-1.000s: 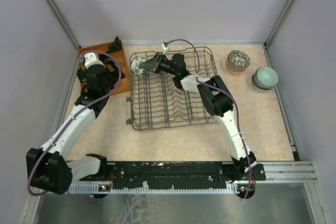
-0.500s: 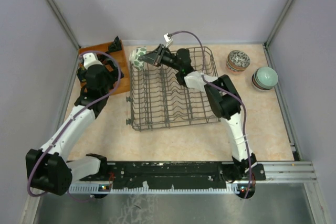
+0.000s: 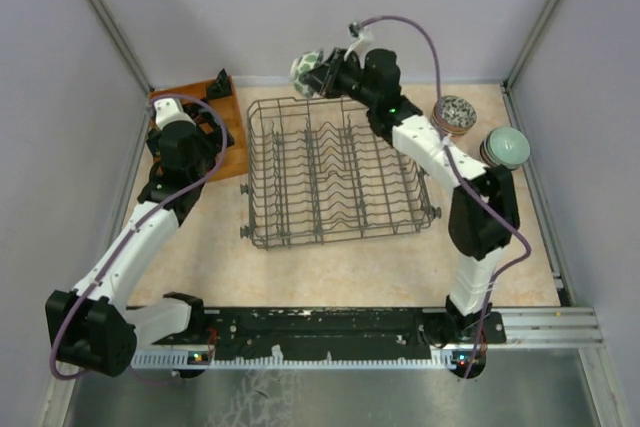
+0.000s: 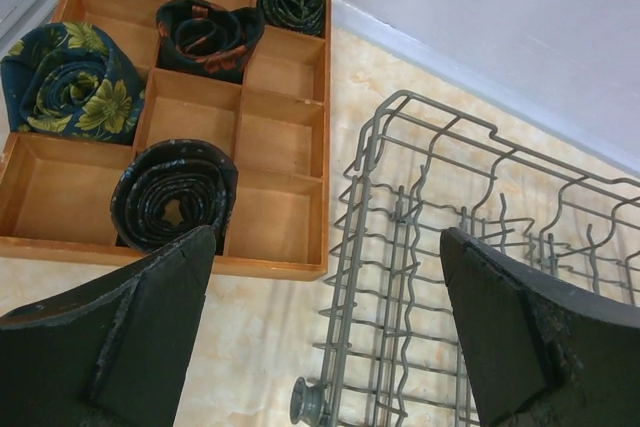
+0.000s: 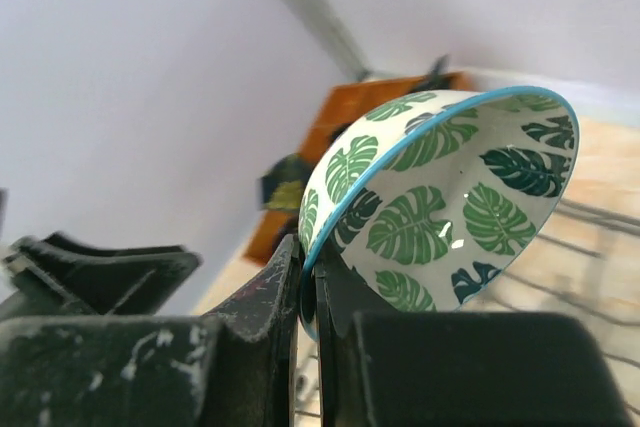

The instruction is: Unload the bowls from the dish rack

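Observation:
My right gripper (image 3: 328, 73) is shut on the rim of a white bowl with green leaves (image 3: 306, 69) and holds it in the air above the far edge of the dish rack (image 3: 335, 172). The right wrist view shows the bowl (image 5: 450, 207) tilted, its rim pinched between the fingers. The grey wire rack holds no bowls that I can see. Two stacks of bowls stand at the far right: a speckled one (image 3: 453, 115) and a pale green one (image 3: 506, 148). My left gripper (image 3: 180, 137) is open and empty, over the orange-brown tray, left of the rack (image 4: 470, 277).
An orange-brown compartment tray (image 3: 232, 135) with rolled dark cloths (image 4: 70, 77) sits at the far left beside the rack. Walls with metal posts enclose the table on three sides.
My right gripper has lifted the leaf bowl out of the rack's far left corner and carried it up and to the right. The left arm has barely moved.

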Controlling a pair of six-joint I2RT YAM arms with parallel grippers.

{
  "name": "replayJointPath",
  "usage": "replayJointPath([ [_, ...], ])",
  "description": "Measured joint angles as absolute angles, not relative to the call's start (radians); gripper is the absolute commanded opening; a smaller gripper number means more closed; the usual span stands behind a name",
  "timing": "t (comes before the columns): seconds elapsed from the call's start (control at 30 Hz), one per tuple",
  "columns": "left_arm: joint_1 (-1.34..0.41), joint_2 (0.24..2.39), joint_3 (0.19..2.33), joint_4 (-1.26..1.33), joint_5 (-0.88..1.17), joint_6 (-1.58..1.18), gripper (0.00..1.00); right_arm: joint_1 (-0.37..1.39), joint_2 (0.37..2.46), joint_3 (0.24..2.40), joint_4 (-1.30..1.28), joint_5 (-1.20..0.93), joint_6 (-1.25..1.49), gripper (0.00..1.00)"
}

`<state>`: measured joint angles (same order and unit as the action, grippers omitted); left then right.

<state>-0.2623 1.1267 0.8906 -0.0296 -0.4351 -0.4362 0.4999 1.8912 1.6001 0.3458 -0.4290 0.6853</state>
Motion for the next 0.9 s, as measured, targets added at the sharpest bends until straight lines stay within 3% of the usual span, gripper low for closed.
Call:
replayJointPath([
  [0.2, -0.262, 1.137, 0.905, -0.030, -0.413, -0.437, 0.99, 0.433, 1.748, 1.812, -0.187, -0.111, 0.371, 0.00],
  [0.57, -0.262, 1.226, 0.956, -0.027, -0.369, -0.441, 0.99, 0.257, 1.785, 2.223, -0.831, 0.436, 0.097, 0.00],
  [0.7, -0.262, 1.281, 1.001, -0.024, -0.339, -0.448, 0.99, 0.205, 1.822, 2.205, -0.946, 0.561, 0.069, 0.00],
  [0.9, -0.263, 1.335, 1.043, -0.030, -0.300, -0.453, 0.99, 0.098, 1.826, 1.984, -0.994, 0.585, 0.060, 0.00],
])
